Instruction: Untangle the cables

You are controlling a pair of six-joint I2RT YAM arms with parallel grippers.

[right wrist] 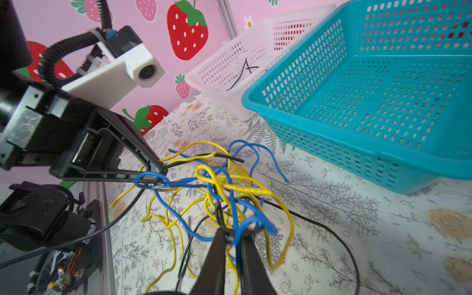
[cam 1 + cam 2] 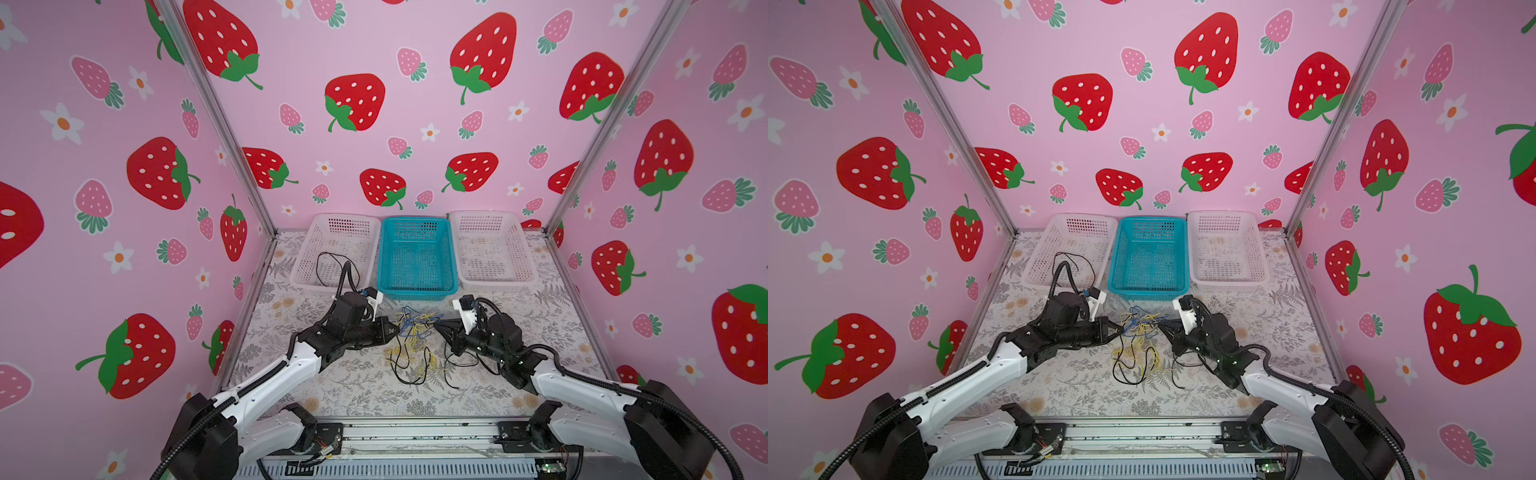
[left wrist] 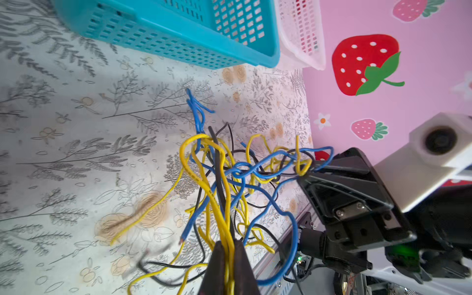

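Note:
The cables [image 2: 413,329] form one tangle of thin yellow, blue and black wires, lifted between both grippers in both top views, with loose ends trailing to the table [image 2: 332,386]. My left gripper [image 3: 229,246] is shut on a few yellow strands at the tangle's left side [image 2: 397,329]. My right gripper [image 1: 233,236] is closing on blue, yellow and black strands at its right side [image 2: 436,326]. The tangle [image 2: 1140,328] hangs just in front of the teal basket. A separate black cable [image 2: 328,266] lies in the left white basket.
Three baskets stand in a row at the back: a white basket [image 2: 309,257], a teal basket [image 2: 415,293] and another white basket [image 2: 521,257]. Pink strawberry walls close in the left, right and rear. A metal rail [image 2: 415,436] runs along the front edge.

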